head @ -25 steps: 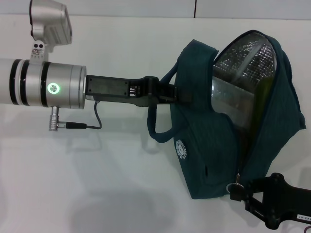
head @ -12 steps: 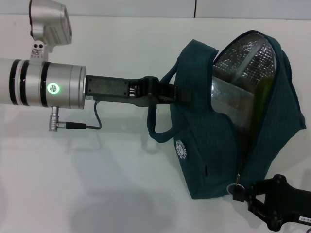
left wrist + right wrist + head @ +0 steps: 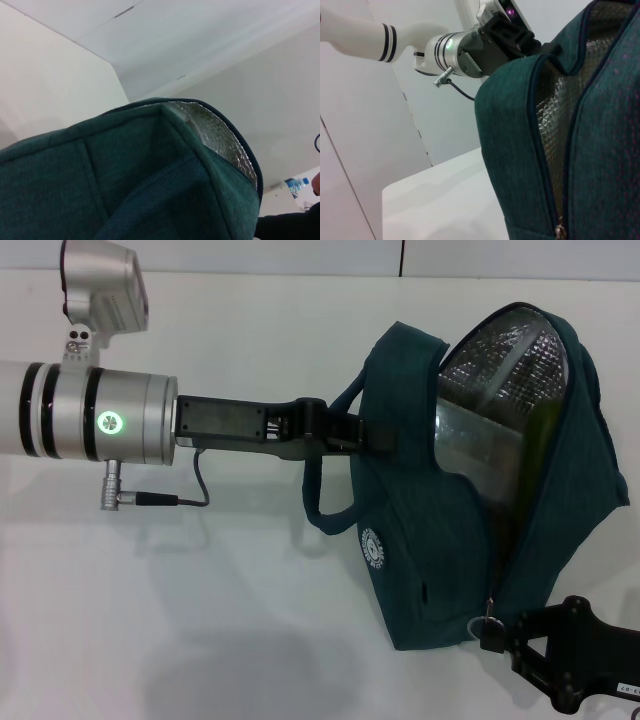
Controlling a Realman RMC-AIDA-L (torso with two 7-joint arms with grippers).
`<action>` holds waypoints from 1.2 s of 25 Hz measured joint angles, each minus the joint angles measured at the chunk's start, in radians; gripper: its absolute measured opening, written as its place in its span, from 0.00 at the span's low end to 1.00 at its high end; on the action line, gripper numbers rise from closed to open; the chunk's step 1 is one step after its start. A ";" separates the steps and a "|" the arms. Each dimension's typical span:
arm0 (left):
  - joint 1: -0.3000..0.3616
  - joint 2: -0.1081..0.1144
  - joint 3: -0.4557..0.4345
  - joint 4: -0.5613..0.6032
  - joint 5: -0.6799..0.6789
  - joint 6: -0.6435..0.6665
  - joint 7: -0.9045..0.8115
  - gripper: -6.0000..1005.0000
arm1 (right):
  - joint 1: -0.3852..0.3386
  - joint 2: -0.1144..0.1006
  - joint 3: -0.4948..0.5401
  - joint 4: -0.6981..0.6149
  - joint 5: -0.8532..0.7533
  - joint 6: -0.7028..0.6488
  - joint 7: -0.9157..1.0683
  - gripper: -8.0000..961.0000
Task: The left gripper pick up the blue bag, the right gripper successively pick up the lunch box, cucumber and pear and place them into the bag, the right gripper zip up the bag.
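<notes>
The blue bag (image 3: 420,530) stands on the white table with its mouth unzipped and its silver foil lining showing. My left gripper (image 3: 372,434) is shut on one of the bag's loop handles, reaching in from the left. Inside the opening lies the clear lunch box (image 3: 475,445). A dark green strip (image 3: 543,425) beside it looks like the cucumber. The pear is hidden. My right gripper (image 3: 489,639) sits at the bag's lower corner, shut on the zipper pull (image 3: 481,622). The zip's end (image 3: 561,231) shows in the right wrist view, and the bag (image 3: 125,175) fills the lower left of the left wrist view.
The white table (image 3: 200,590) stretches under and to the left of the bag. The left arm's silver wrist (image 3: 100,420) with its green light spans the left side. A wall stands behind the table.
My right gripper has closed slightly further at the bag's lower corner, staying on the zipper pull. The bag and the left arm have not moved.
</notes>
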 joint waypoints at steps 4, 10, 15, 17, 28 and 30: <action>0.000 0.000 -0.001 0.000 0.000 0.000 0.002 0.04 | 0.005 -0.001 -0.005 0.000 -0.001 -0.003 -0.004 0.03; -0.001 0.000 0.000 0.000 0.000 0.000 0.003 0.04 | 0.009 -0.001 -0.008 -0.002 -0.002 -0.003 -0.007 0.03; 0.001 0.000 -0.002 0.000 0.000 -0.001 0.004 0.04 | 0.008 -0.001 -0.008 -0.002 -0.003 -0.021 -0.020 0.03; 0.002 0.000 -0.003 0.000 0.000 -0.001 0.004 0.04 | 0.006 -0.001 -0.008 -0.006 -0.005 -0.033 -0.027 0.03; 0.008 0.000 -0.005 0.000 0.000 -0.002 0.005 0.04 | -0.017 -0.003 0.005 -0.011 0.008 -0.054 -0.037 0.04; 0.008 0.000 -0.005 0.000 0.000 -0.002 0.005 0.04 | -0.034 -0.004 0.024 -0.011 0.010 -0.067 -0.033 0.04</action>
